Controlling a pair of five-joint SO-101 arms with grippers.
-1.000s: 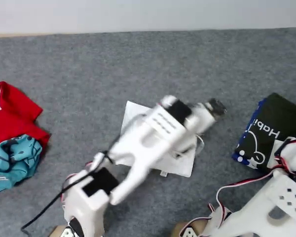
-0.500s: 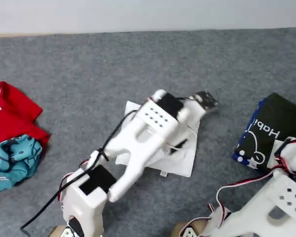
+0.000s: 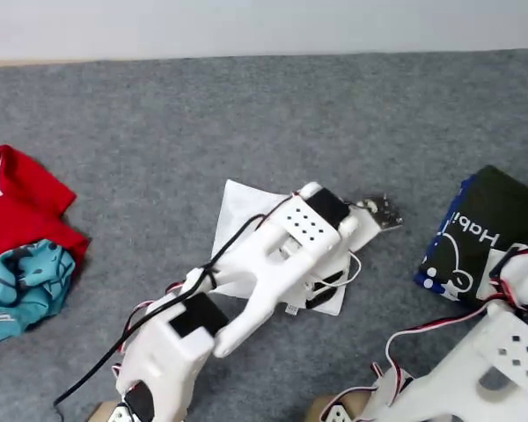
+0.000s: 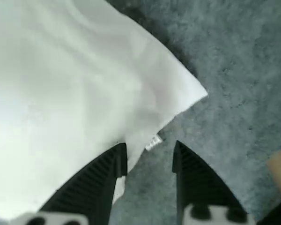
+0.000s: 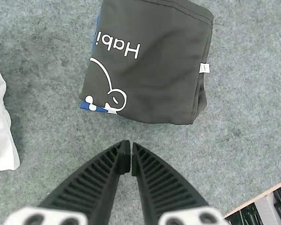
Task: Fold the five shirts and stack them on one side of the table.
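Observation:
A folded white shirt [image 3: 246, 211] lies mid-table, half hidden under my left arm. My left gripper [image 3: 378, 211] hangs over its front edge. In the left wrist view the left gripper [image 4: 150, 157] stands open just off the white shirt [image 4: 75, 79], with a small tag [image 4: 153, 142] of the shirt between its fingers. A folded black shirt [image 3: 491, 230] rests on a blue one at the right. My right gripper [image 5: 131, 157] is shut and holds nothing, a little short of the black shirt [image 5: 150, 70]. A red shirt [image 3: 22, 207] and a teal shirt [image 3: 22, 286] lie crumpled at the left.
Grey felt covers the table [image 3: 246, 105], with bare room along the back and between the white shirt and the left pile. The right arm's base and cables [image 3: 475, 352] occupy the front right corner. A table edge [image 5: 271, 197] shows in the right wrist view.
My left arm has swung toward the table's front and dropped lower, uncovering more of the white shirt's back edge. The right arm has kept still.

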